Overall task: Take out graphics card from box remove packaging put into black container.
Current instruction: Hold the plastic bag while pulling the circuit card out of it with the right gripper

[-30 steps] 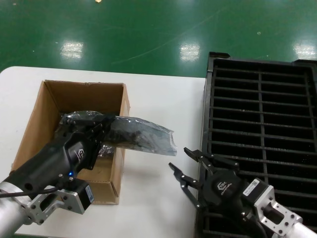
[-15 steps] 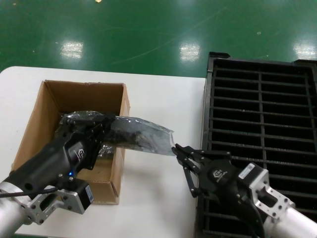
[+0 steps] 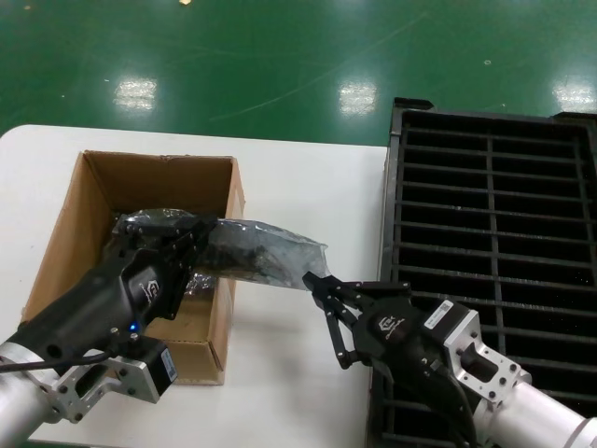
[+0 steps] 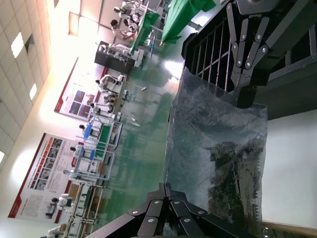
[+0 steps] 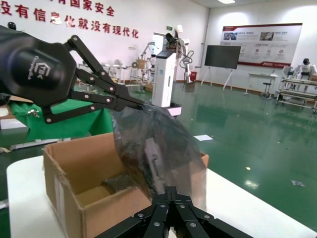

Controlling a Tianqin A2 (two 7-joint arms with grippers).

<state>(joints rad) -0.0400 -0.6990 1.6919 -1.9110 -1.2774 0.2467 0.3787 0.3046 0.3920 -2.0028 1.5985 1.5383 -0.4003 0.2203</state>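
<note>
The packaging (image 3: 266, 254), a shiny translucent bag with the dark graphics card (image 3: 244, 256) inside, hangs stretched over the right wall of the brown box (image 3: 93, 210). My left gripper (image 3: 207, 230) is shut on the bag's end above the box. My right gripper (image 3: 312, 281) is shut on the bag's other end over the white table. In the left wrist view my left gripper (image 4: 171, 189) pinches the bag (image 4: 208, 134), and the card (image 4: 233, 173) shows dark inside. In the right wrist view my right gripper (image 5: 171, 191) pinches the bag (image 5: 153, 144) beside the box (image 5: 84, 198). The black container (image 3: 494, 187) stands at the right.
More crinkly bagged material (image 3: 149, 220) lies inside the box under my left arm. The white table (image 3: 298, 187) runs between the box and the container. The container's near left corner lies under my right arm. Green floor lies beyond the table.
My right gripper moved left from the container's edge to the bag's free end and went from open to shut on it. The left gripper and the bag have stayed in place.
</note>
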